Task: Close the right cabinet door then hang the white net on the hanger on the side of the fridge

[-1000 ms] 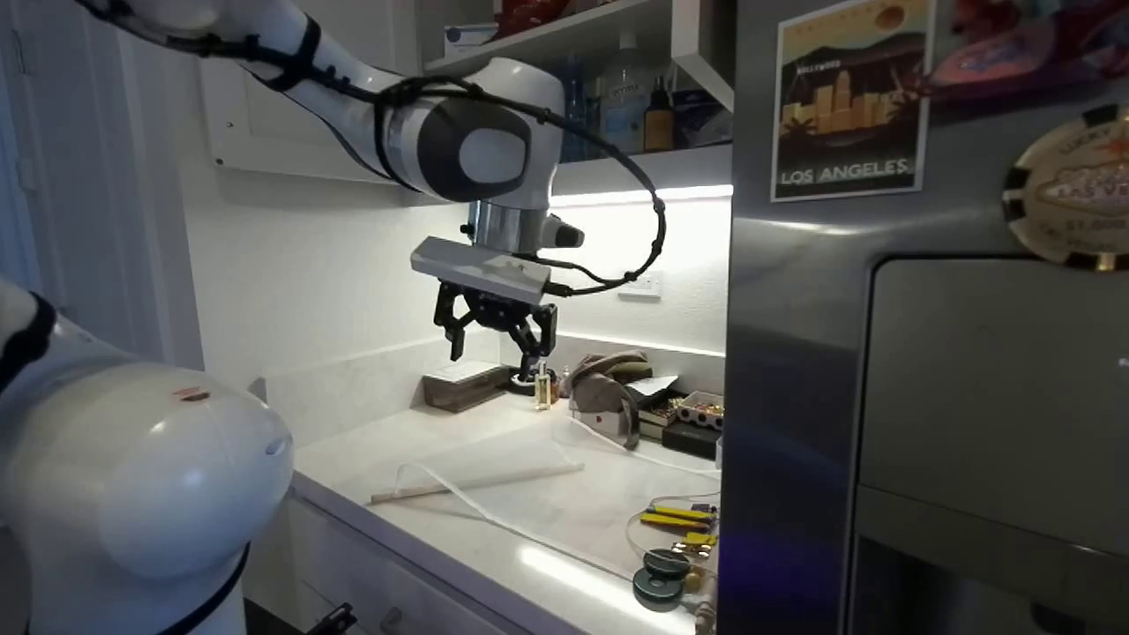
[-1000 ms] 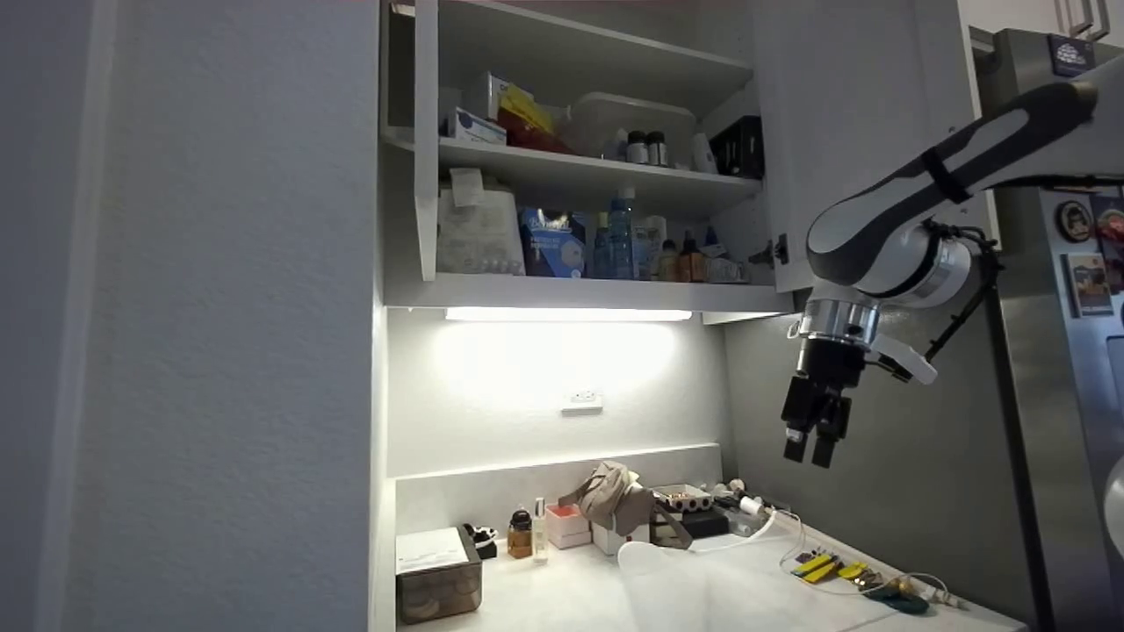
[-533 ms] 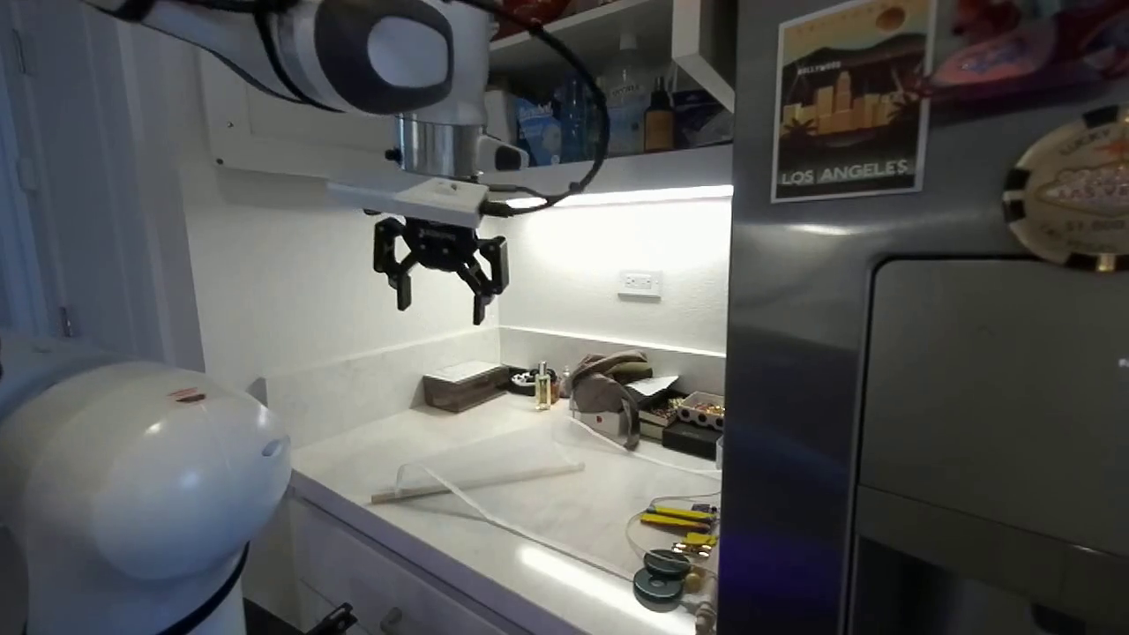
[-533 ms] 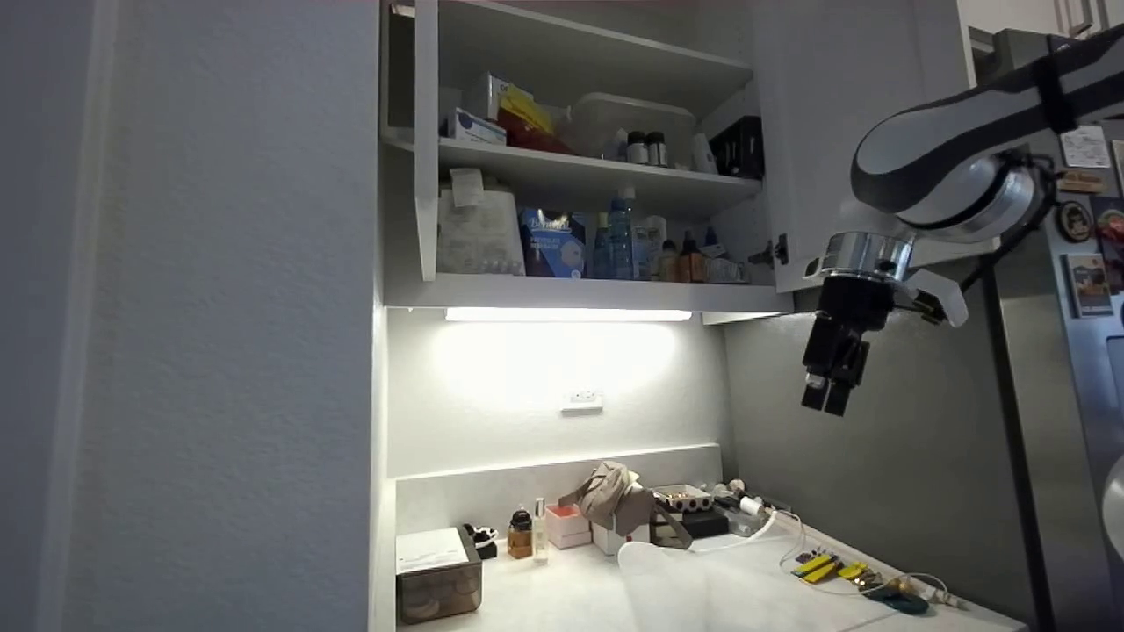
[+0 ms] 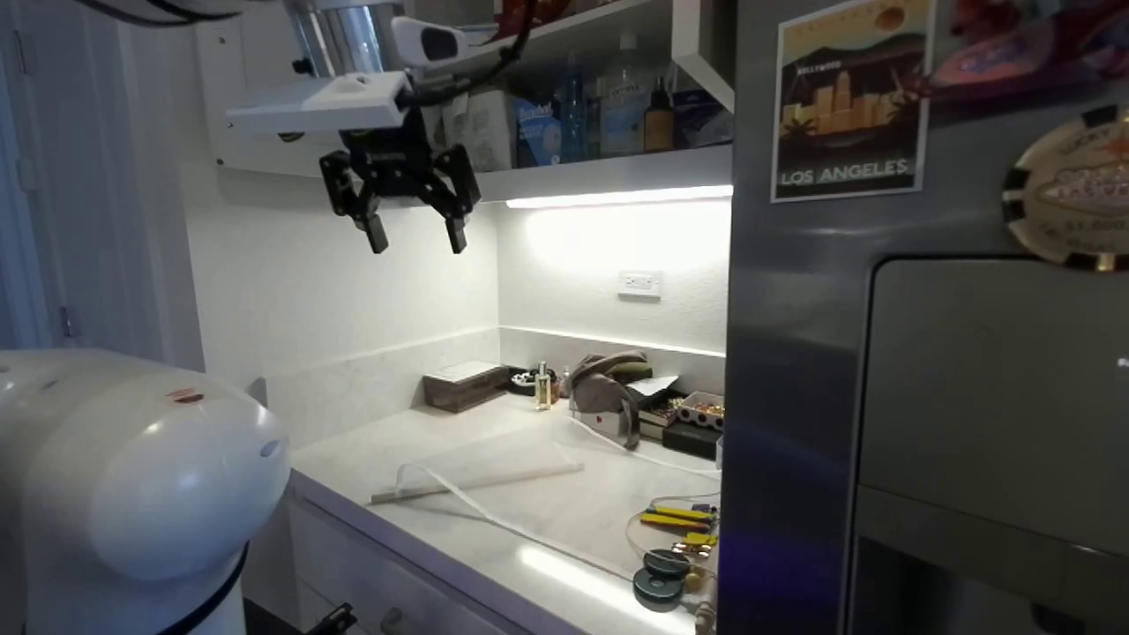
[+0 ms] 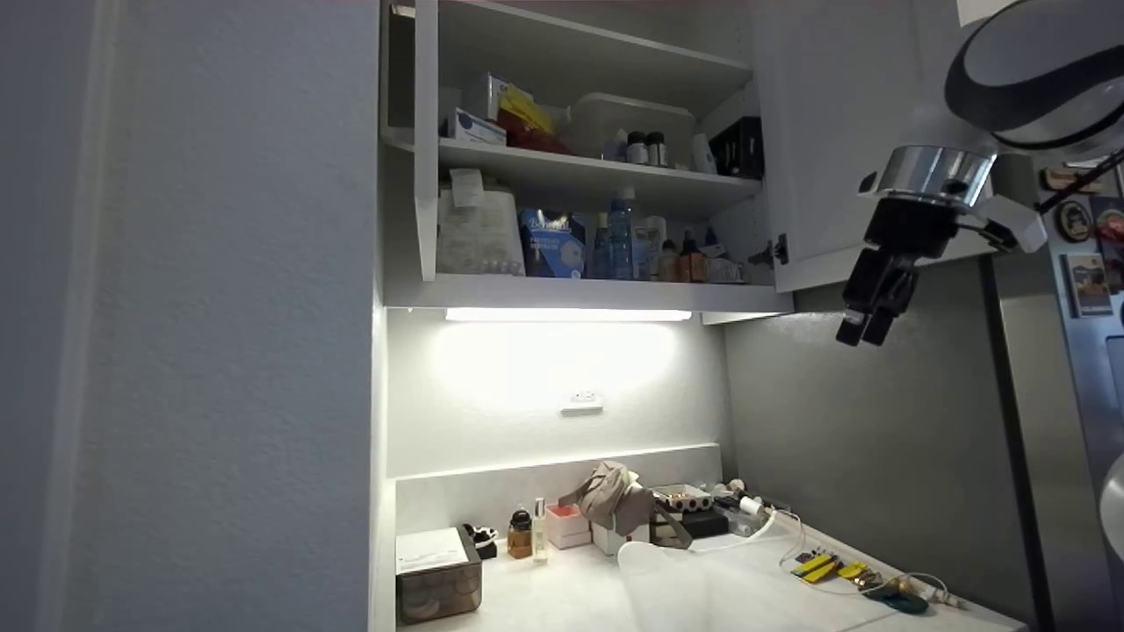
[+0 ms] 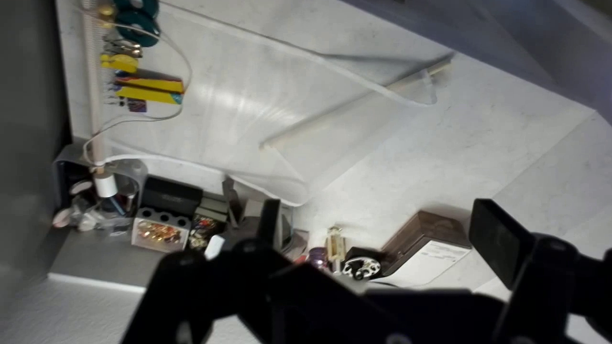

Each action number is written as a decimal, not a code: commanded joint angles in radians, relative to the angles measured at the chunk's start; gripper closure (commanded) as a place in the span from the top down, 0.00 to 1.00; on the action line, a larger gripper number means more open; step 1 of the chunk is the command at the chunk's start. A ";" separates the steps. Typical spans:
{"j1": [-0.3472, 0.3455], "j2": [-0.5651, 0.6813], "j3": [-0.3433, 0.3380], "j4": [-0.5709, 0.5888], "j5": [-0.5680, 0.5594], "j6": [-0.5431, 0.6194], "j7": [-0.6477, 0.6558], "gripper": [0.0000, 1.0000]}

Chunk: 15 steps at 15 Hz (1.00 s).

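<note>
Right cabinet door (image 6: 852, 114): stood open in an exterior view, swung outward from the upper cabinet (image 6: 606, 167), with the robot arm (image 6: 1045, 79) crossing in front; whether the two touched I could not tell.
Left cabinet door (image 6: 426, 132): also open, seen nearly edge-on from there.
Jaws: I had them spread wide, pointing down at a slight tilt above the bench (image 7: 483, 129); in the wrist view the fingers (image 7: 499, 241) stood far apart, one at either side.
White net (image 7: 229, 100): lay on the bench, well below the jaws, its thin mesh spread out and its pale border curling round at one end; a slim stick (image 7: 354, 105) ran across it, over or under I could not tell.
Fridge (image 5: 794, 370): stood beside the bench in both exterior views, with a Los Angeles card (image 5: 848, 101) and a round chip-like magnet (image 5: 1076, 190) on its front.
Fridge end of the bench: I saw yellow pieces (image 7: 148, 88) inside a loop of thin cord (image 7: 190, 71), green discs (image 7: 136, 26) near them.
Back of the bench: a brown box (image 6: 439, 588) sat near the corner; an amber bottle (image 6: 520, 534) stood just beside a slender clear bottle (image 6: 540, 533), and a taupe cloth item (image 6: 608, 496) rested on a white box (image 6: 617, 537).
Lowest shelf (image 6: 580, 290): a blue pack (image 6: 553, 246) stood near a blue bottle (image 6: 621, 241).
Light strip (image 6: 566, 314): glowed under the cabinet, above a wall outlet (image 6: 582, 402).
</note>
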<state>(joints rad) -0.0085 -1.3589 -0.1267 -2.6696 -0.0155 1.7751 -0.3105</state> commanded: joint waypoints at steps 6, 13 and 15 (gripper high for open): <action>-0.063 -0.128 0.042 0.026 -0.228 0.094 0.136 1.00; -0.140 -0.130 -0.002 0.034 -0.359 0.216 0.211 1.00; -0.163 -0.129 -0.016 0.046 -0.382 0.231 0.213 1.00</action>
<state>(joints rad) -0.1315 -1.4889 -0.1333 -2.6408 -0.3602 1.9760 -0.1251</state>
